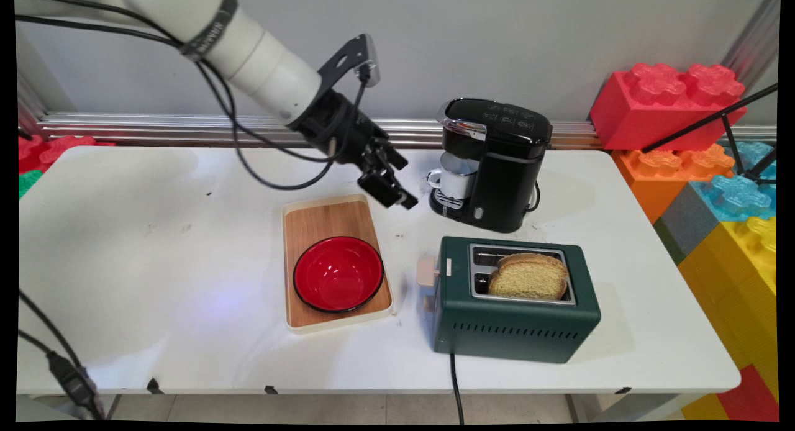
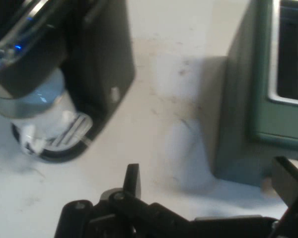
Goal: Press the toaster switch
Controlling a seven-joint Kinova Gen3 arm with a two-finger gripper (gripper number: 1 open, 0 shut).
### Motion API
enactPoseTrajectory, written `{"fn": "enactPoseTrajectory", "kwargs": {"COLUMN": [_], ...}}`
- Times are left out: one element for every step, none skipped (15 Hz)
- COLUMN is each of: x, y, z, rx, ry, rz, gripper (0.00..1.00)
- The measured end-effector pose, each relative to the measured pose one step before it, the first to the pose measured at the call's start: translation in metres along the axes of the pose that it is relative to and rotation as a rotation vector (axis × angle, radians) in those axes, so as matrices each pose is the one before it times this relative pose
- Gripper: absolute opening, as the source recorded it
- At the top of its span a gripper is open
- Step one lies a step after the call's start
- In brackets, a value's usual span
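Red bowl (image 1: 338, 273): seated on wooden tray (image 1: 323, 217), left of centre. Gripper (image 1: 391, 192): above the surface (image 1: 124, 244) just beside mug (image 1: 456, 179), fingers (image 2: 132, 179) spread wide, holding nothing. Mug: under coffee machine (image 1: 503, 161) spout, placed for filling. Toaster (image 1: 515, 307): bread slice (image 1: 529, 276) in slot.

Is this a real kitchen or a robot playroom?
Probably a robot test room made up like a kitchen: a coffee maker and a toaster stand on a plain white table, with giant toy blocks stacked beside it.
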Motion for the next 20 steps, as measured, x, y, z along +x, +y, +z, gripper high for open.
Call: {"fn": "enactPoseTrajectory", "kwargs": {"x": [-0.00089, -0.00097, -0.00129, -0.00113, -0.00137, -0.00106, -0.00088, -0.00069, -0.00145, -0.00159, -0.00203, -0.0021, -0.00184, -0.00233, -0.00236, -0.00189, -0.00187, -0.00176, -0.00147, -0.00199], "y": [0.00804, 0.00755, 0.00725, 0.00682, 0.00886, 0.00619, 0.00439, 0.00231, 0.00324, 0.00194, 0.0013, 0.00079, 0.00047, 0.0006, 0.00068, 0.00053, 0.00046, 0.00039, 0.00018, 0.00028], "z": [-0.00454, -0.00427, -0.00387, -0.0034, -0.00434, -0.0026, -0.00129, -0.00034, 0.00023, 0.00124, 0.0019, 0.00202, 0.00161, 0.00164, 0.00132, 0.00113, 0.00111, 0.00103, 0.00091, 0.00121], "rx": [-0.00685, -0.00684, -0.00818, -0.00818, -0.0103, -0.00574, -0.00334, -0.00121, -0.00299, -0.0034, -0.00278, -0.00252, -0.00233, -0.00356, -0.00372, -0.00405, -0.00499, -0.00473, -0.00321, -0.00474], "ry": [-0.00373, -0.00303, -0.00139, 0.00075, 0.00634, 0.00751, 0.00798, 0.00568, 0.00922, 0.00741, 0.00773, 0.00656, 0.00482, 0.00475, 0.00401, 0.00233, 0.00336, 0.00255, 0.00135, 0.00206], "rz": [0.00194, 0.00278, 0.00448, 0.00621, 0.01297, 0.01528, 0.01487, 0.0106, 0.01629, 0.01242, 0.0141, 0.01363, 0.01052, 0.01127, 0.00974, 0.00824, 0.00992, 0.00892, 0.00565, 0.00373], "gripper": [1.0, 1.0, 1.0, 1.0, 1.0, 1.0, 1.0, 1.0, 1.0, 1.0, 1.0, 1.0, 1.0, 1.0, 1.0, 1.0, 0.0, 0.0, 0.0, 0.0]}}
